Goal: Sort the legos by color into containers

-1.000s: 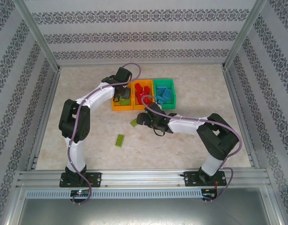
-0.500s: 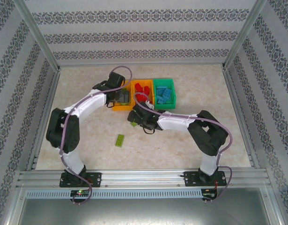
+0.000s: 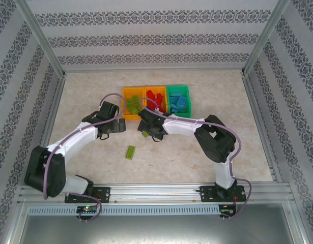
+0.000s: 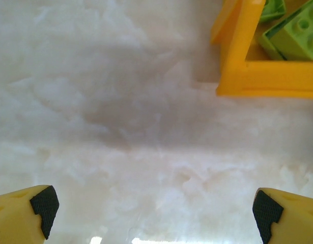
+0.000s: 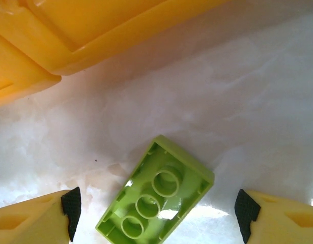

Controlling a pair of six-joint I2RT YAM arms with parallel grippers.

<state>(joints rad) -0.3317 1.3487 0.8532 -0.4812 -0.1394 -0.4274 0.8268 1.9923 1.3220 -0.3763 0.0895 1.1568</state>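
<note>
**Inspector:** Status of the sort?

**Operator:** Largely done, by my reading. In the overhead view the three joined bins sit at upper centre. The left orange bin (image 3: 130, 117) holds lime bricks (image 3: 134, 105), the middle orange bin (image 3: 155, 88) holds red bricks (image 3: 155, 97), and the green bin (image 3: 177, 87) holds blue bricks (image 3: 179, 101). I find no mixed colours, though the piles are small at that range.

**Inspector:** Outstanding items?

**Operator:** Two lime pieces on the worktop (image 3: 212, 147). One lime brick (image 5: 156, 197) lies hollow side up, just below the front of the bins. A second lime brick (image 3: 130, 152) lies lower in the frame, left of centre, well apart from the bins.

**Inspector:** Your tools?

**Operator:** My right tool (image 5: 157, 212) is spread apart, with the upturned brick between its fingertips at the bottom of the wrist frame. I cannot confirm contact. My left tool (image 4: 156, 209) is also apart and carries nothing. It is over bare worktop, with the left orange bin's corner at upper right.

**Inspector:** Remaining work?

**Operator:** In my judgement, both lime pieces go to the left orange bin, the nearer one first.
</note>
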